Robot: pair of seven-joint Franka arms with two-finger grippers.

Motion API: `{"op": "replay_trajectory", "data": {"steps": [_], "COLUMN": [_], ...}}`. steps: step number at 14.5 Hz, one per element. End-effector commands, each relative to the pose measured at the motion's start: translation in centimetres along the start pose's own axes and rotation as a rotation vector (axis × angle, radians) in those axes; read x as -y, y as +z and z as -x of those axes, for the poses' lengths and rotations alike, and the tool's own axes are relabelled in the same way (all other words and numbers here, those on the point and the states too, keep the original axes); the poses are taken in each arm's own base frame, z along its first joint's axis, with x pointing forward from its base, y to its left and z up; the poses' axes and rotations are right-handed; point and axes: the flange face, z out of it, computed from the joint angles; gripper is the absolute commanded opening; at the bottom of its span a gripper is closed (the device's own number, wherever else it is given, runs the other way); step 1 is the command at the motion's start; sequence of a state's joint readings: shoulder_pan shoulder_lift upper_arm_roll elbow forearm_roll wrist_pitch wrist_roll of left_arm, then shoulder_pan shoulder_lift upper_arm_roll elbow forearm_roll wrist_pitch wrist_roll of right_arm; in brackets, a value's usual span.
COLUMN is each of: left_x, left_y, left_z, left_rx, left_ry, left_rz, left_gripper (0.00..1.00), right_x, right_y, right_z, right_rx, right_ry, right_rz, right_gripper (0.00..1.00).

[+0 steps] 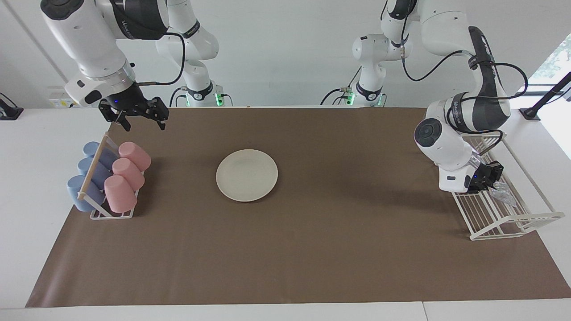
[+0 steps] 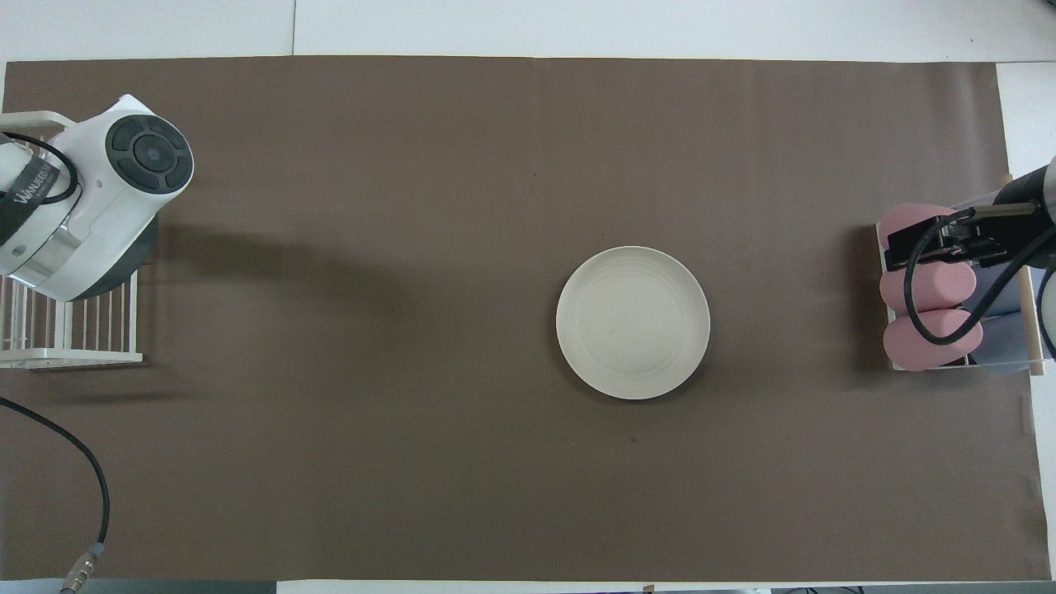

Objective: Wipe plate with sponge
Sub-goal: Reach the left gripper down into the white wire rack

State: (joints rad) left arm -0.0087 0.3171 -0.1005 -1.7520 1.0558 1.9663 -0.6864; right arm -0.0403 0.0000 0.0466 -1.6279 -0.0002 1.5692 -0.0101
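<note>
The cream-white plate (image 1: 246, 174) lies flat on the brown mat near the table's middle, and it also shows in the overhead view (image 2: 633, 322). The silvery mesh sponge (image 1: 503, 192) lies in the white wire rack (image 1: 513, 225) at the left arm's end. My left gripper (image 1: 490, 176) is down in that rack, closed on the sponge. In the overhead view the left arm covers the sponge. My right gripper (image 1: 142, 124) is open and empty, in the air over the cup rack, apart from the plate.
A cup rack (image 1: 96, 171) with three pink cups (image 1: 127, 171) and three blue cups (image 1: 91, 171) lying in it stands at the right arm's end (image 2: 1027, 330). The wire rack's edge also shows in the overhead view (image 2: 66, 356). The brown mat (image 1: 312, 249) covers the table.
</note>
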Motion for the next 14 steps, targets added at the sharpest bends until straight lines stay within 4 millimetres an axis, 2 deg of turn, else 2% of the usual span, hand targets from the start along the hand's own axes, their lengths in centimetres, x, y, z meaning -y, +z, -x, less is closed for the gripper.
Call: {"op": "replay_trajectory", "data": {"steps": [1,4,7,10,12,14], "left_x": [0.4,1.1,3.0,6.1,6.9,7.2], "left_y": [-0.5,-1.2,-2.7,-6.5,-10.4,-12.4], "left_z": [-0.1,-0.4,-1.0,-2.1,-2.3,-1.9], "left_rx": [-0.005,-0.012,0.023,0.142,0.238,0.360], "left_ry": [-0.003,-0.006,0.005,-0.058,-0.102,-0.149], "left_rz": [-0.026,-0.015,0.036,0.195,0.325,0.505], "left_gripper": [0.00,0.00,0.00,0.00,0.00,0.00], "right_x": [0.1,0.2,0.2,0.2,0.1,0.1], "right_y": [-0.3,-0.2,-0.3,-0.3,-0.3,-0.3], "right_z": [0.4,0.5,0.5,0.5,0.5,0.5], "right_rx": [0.000,0.003,0.004,0.006,0.004,0.004], "right_ry": [-0.014,-0.013,-0.010,-0.010,-0.008,-0.010], "right_rz": [-0.006,-0.006,-0.009,-0.009,-0.009,-0.009], "right_gripper": [1.00,1.00,1.00,1.00,1.00,1.00]}}
